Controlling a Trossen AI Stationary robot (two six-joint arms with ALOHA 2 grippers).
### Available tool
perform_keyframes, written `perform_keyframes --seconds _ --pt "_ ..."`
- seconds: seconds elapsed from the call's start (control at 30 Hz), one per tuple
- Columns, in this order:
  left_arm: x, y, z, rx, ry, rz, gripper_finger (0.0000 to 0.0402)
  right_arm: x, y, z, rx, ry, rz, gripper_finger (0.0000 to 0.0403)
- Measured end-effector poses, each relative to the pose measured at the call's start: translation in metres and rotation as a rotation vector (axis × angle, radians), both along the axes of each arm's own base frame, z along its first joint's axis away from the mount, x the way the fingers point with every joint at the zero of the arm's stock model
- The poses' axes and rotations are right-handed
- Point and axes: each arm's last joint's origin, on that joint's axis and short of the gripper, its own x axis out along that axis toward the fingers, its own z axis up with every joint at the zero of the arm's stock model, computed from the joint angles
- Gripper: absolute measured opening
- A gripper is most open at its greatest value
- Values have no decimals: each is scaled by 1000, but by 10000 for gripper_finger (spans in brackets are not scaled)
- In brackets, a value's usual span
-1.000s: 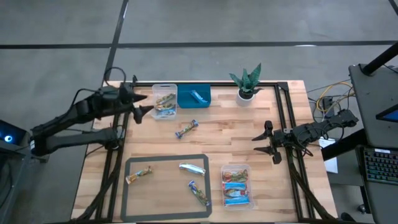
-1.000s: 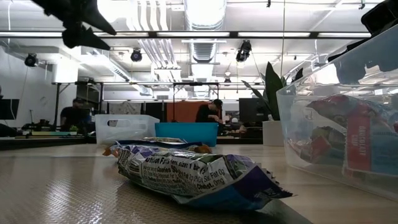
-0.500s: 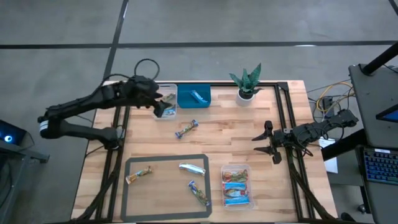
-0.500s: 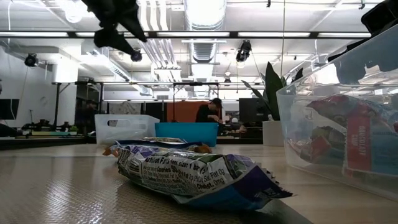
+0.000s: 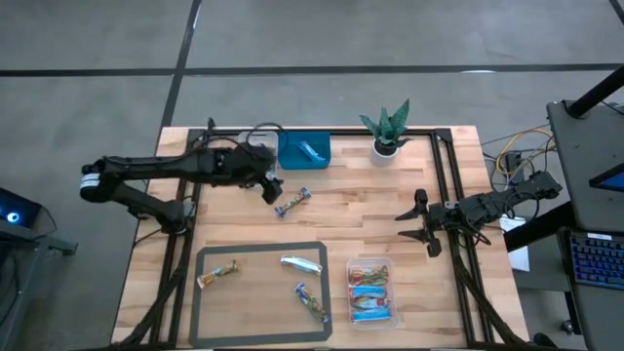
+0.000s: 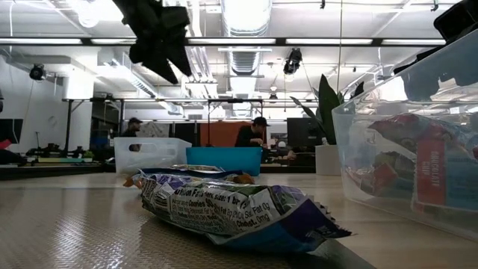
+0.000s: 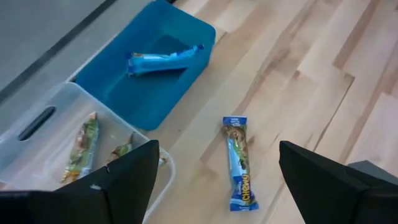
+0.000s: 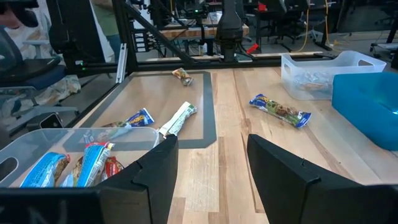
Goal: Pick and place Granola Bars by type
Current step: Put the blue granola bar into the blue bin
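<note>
A loose granola bar with a blue and brown wrapper [image 5: 292, 202] [image 7: 239, 165] lies flat on the wood, in front of the teal bin [image 5: 304, 151]. My left gripper [image 5: 274, 188] [image 7: 217, 186] hovers just left of it, above the table, open and slanting down; the bar shows between its two fingers but lower, untouched. In the low view this gripper [image 6: 160, 45] hangs high over the table. Three more bars [image 5: 218, 274] [image 5: 301, 263] [image 5: 312, 302] lie on the grey mat [image 5: 258, 292]. My right gripper [image 5: 411, 223] [image 8: 214, 180] waits open at the table's right side, with nothing between its fingers.
The teal bin [image 7: 155, 74] holds one blue bar. A clear tub [image 7: 50, 143] left of it holds greenish bars. Another clear tub [image 5: 372, 291] with blue and red bars stands at the near right. A potted plant [image 5: 387, 132] stands at the far edge.
My left gripper has swung from the table's far left corner toward the right, passing over the far clear tub, and now hangs by the loose bar, tipped further down. It has stayed open. No bar has moved.
</note>
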Motion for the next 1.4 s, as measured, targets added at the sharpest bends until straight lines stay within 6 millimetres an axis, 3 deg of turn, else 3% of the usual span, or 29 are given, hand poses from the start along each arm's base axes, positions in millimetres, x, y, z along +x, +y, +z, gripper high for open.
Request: perform_keyframes --seconds 0.5,1.4 --pt "45 -11 -49 -21 133 -27 310 0 0 0 0 0 0 183" --pt "81 -15 -137 -70 340 -144 309 0 0 0 0 0 1 183"
